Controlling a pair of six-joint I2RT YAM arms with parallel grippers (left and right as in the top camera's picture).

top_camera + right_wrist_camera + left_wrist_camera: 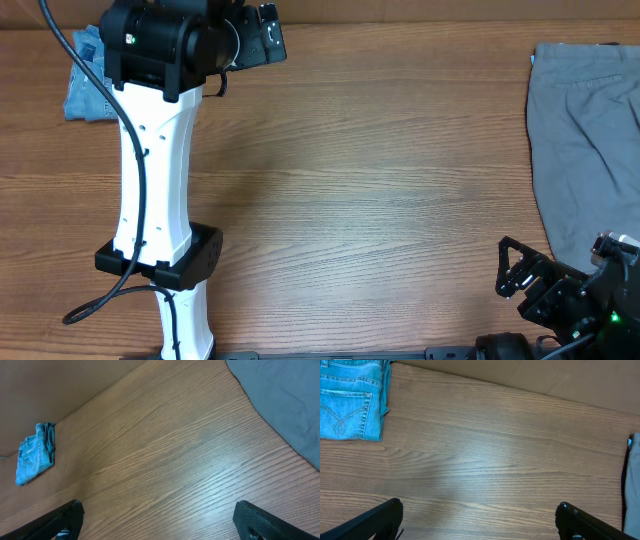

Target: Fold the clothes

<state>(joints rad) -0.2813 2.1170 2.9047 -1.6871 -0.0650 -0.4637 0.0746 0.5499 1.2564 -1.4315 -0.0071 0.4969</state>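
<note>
The clothes, a folded pair of light blue jeans, lie at the table's far left corner, partly hidden under my left arm. In the left wrist view the jeans show a back pocket, up and to the left of my left gripper, which is open over bare wood. Overhead, the left gripper sits at the top, right of the jeans. My right gripper is open near the front right corner, holding nothing. From the right wrist, the jeans look small and far off, beyond the right gripper.
A grey pair of trousers lies spread along the table's right edge, just beyond the right gripper, and shows only as grey cloth from the right wrist. The left arm's white link stretches across the table's left side.
</note>
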